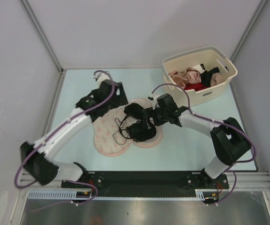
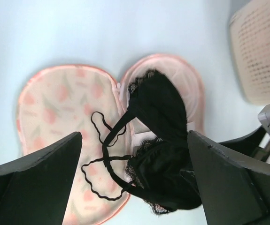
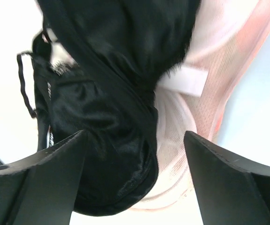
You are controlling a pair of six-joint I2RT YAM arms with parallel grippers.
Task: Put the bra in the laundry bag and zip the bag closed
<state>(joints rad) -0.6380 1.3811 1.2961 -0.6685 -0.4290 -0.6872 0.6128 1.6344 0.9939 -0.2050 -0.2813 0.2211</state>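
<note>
The laundry bag [image 1: 107, 137] lies open on the table, patterned left half and pale mesh right half. The black lacy bra [image 1: 137, 125] lies bunched on the right half, its thin straps trailing over the left half. My left gripper [image 1: 117, 101] is open and empty, hovering at the bag's far left edge. Its wrist view shows the bra [image 2: 160, 117] and the bag [image 2: 55, 108] between its open fingers [image 2: 45, 173]. My right gripper [image 1: 147, 123] is open just above the bra. Its wrist view shows the bra [image 3: 102, 103] and the bag's mesh [image 3: 210, 70] between the jaws, with nothing gripped.
A cream plastic basket [image 1: 225, 80] with pink, red and black garments stands at the back right; it shows in the left wrist view [image 2: 261, 51]. Grey walls close in the table at the back and both sides.
</note>
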